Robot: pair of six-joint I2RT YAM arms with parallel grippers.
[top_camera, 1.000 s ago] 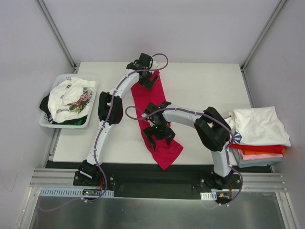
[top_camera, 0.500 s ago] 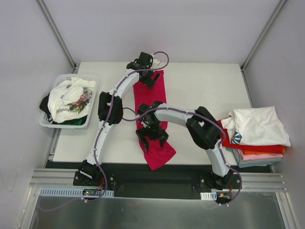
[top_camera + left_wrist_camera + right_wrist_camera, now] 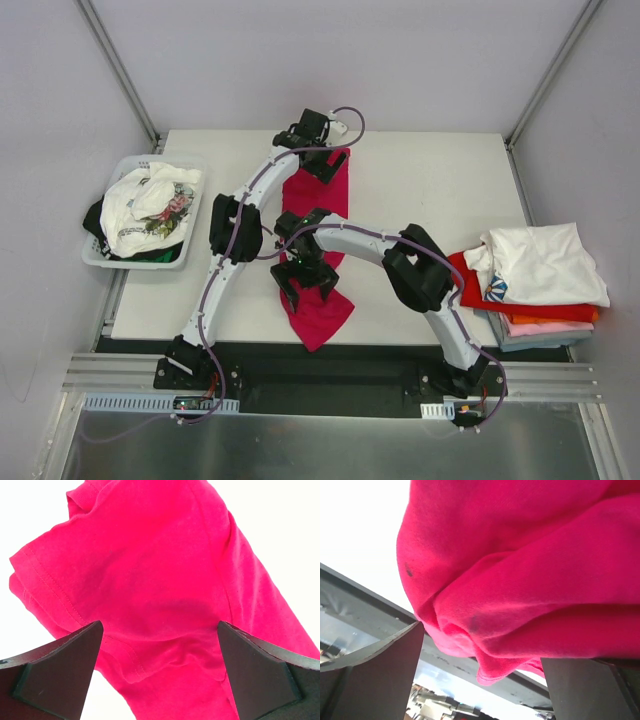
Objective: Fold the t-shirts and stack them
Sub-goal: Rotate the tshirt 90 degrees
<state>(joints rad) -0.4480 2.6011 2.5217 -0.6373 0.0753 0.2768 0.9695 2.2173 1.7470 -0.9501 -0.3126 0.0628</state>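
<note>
A plain crimson-magenta t-shirt [image 3: 322, 200] lies as a long narrow strip down the middle of the table, its near end [image 3: 318, 318] at the front edge. My left gripper [image 3: 328, 165] is open over the shirt's far end; the left wrist view shows the cloth [image 3: 150, 580] with a sleeve between wide-apart fingers [image 3: 55, 670]. My right gripper [image 3: 305, 283] is open over the near part. In the right wrist view bunched cloth [image 3: 520, 580] fills the gap between the fingers [image 3: 375, 680] and hangs past the table edge.
A white plastic basket [image 3: 108, 257] at the left holds a white printed shirt [image 3: 150, 205] over dark cloth. A stack of folded shirts [image 3: 545, 265], white on top with red, orange and pink below, sits at the right edge. The white table [image 3: 430, 200] lies between them.
The right gripper and the crimson shirt have shifted left. The shirt's near end moved left along the front edge, and the right arm reached further left.
</note>
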